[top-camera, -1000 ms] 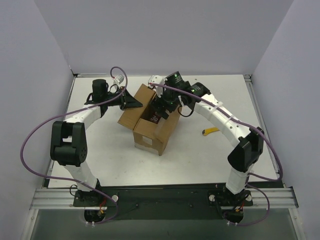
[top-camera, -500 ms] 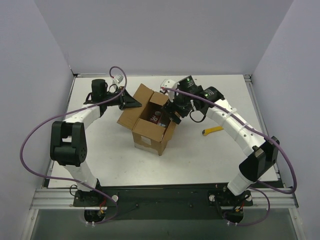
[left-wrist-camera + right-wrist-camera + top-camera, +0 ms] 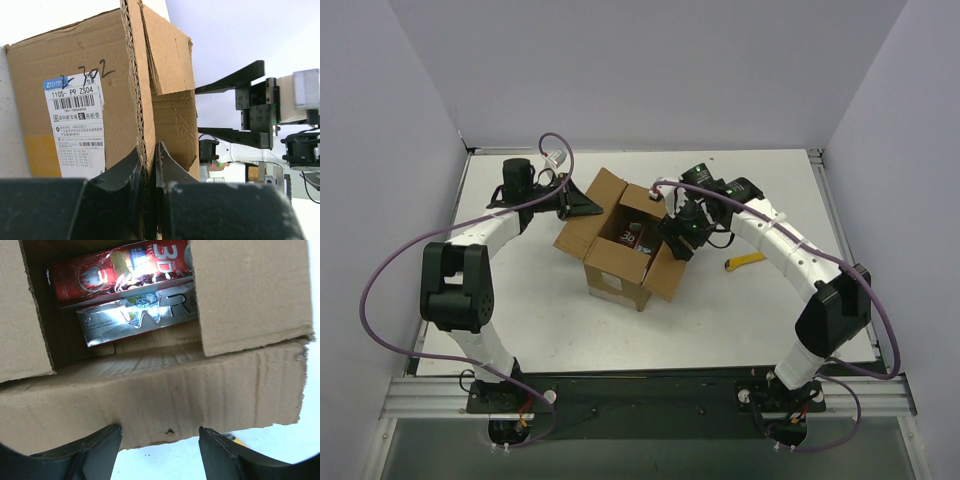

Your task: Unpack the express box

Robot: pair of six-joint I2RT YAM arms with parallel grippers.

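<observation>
The express box (image 3: 618,268) stands upright near the middle of the table (image 3: 740,320), a little toward the left arm's side. Its top is open and its flaps are splayed outward. A white printed label (image 3: 75,127) with barcodes, and a handwritten scrawl just above it, covers part of one side wall.

The left gripper (image 3: 582,205) reaches in from the far left and is clamped on the box's left flap. In the left wrist view its two black fingers (image 3: 122,175) pinch the corrugated edge, and the cardboard fills the narrow gap between them.

The right gripper (image 3: 673,240) hangs over the box's right side, above the flap that folds out and down toward the table. Its jaws stand wide apart and hold nothing (the right wrist view shows only the creased flap and a strip of table between the two fingertips). Whether a fingertip brushes that flap is hard to tell from these views; it looks just clear of it.

Inside the box lie two slim product cartons side by side, a red one printed with "3D" and a silvery one. A small yellow utility knife (image 3: 741,263) lies on the table to the right of the box, apart from it and beside the right arm.
</observation>
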